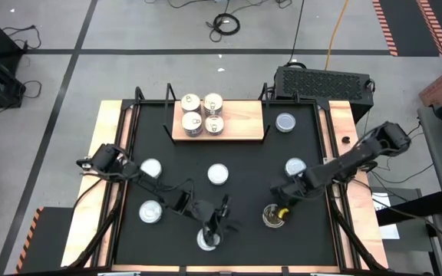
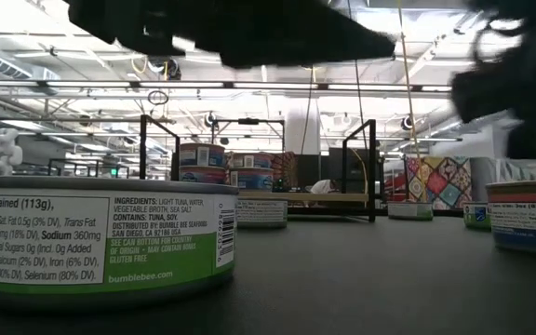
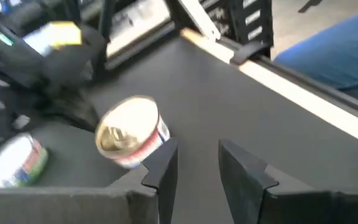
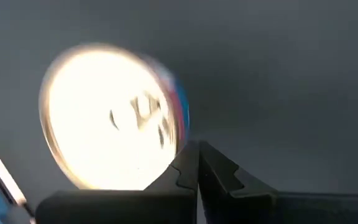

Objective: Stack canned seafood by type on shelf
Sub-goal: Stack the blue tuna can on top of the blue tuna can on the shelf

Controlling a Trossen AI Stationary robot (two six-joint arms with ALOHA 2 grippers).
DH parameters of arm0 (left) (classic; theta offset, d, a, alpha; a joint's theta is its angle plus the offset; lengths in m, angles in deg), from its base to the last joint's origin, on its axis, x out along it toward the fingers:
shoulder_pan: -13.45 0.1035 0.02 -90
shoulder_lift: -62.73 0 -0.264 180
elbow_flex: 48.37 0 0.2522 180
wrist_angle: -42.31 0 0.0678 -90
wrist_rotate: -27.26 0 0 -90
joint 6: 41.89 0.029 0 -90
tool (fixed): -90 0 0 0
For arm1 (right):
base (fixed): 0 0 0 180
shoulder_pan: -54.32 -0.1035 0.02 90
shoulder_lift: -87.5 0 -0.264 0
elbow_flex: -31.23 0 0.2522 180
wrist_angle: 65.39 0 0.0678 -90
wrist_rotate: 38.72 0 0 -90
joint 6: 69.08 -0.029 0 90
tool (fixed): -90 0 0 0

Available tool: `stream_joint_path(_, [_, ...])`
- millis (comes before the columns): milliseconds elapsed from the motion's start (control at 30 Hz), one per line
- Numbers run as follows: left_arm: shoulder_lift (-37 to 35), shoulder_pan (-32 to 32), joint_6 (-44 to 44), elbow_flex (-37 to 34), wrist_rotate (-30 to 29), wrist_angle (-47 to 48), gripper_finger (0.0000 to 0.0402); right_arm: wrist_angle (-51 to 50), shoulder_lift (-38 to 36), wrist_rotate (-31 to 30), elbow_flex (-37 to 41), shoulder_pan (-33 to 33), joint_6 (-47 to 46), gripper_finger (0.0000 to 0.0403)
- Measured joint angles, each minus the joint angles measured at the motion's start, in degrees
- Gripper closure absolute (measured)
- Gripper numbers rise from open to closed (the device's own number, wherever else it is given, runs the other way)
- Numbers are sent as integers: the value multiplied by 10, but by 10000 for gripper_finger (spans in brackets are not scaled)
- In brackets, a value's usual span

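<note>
The shelf (image 1: 236, 130) lies at the table's far middle with several tins (image 1: 203, 113) stacked on it. More tins stand loose on the black table: silvery-topped ones (image 1: 218, 175), (image 1: 151, 169), (image 1: 151, 211), (image 1: 295, 166), (image 1: 285, 122). My left gripper (image 1: 219, 222) (image 3: 197, 165) is open near the near edge, next to a silvery tin (image 1: 207, 241). My right gripper (image 1: 282, 207) (image 4: 197, 163) is shut, right beside a gold-topped tin (image 1: 273, 218) (image 4: 110, 118) (image 3: 132, 130) that stands on the table. My right gripper has its shut fingers (image 4: 185, 165) at the side of the gold-topped tin's rim (image 4: 173, 146), coming from above at a slant. Whether they touch the tin I cannot tell.
Black rods (image 1: 268, 130) stand at the shelf's ends. Wooden strips (image 1: 342, 123) run along the table's left and right sides. A green-labelled tin (image 2: 100, 237) stands close to the near edge. Free black table lies between the loose tins and the shelf.
</note>
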State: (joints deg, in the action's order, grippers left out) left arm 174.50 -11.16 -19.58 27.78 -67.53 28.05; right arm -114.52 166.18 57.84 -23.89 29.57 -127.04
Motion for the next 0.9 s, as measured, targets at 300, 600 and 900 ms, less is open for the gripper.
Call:
stream_joint_path(300, [2, 24, 20, 0, 28, -55, 283, 96, -3, -15, 0, -193, -64, 403])
stream_joint_path(600, [73, 68, 18, 91, 116, -53, 283, 126, 54, -94, -1, -217, 21, 403])
stream_joint_path(900, [157, 66, 41, 214, 41, 77, 224, 138, 101, -78, -1, -174, 107, 403])
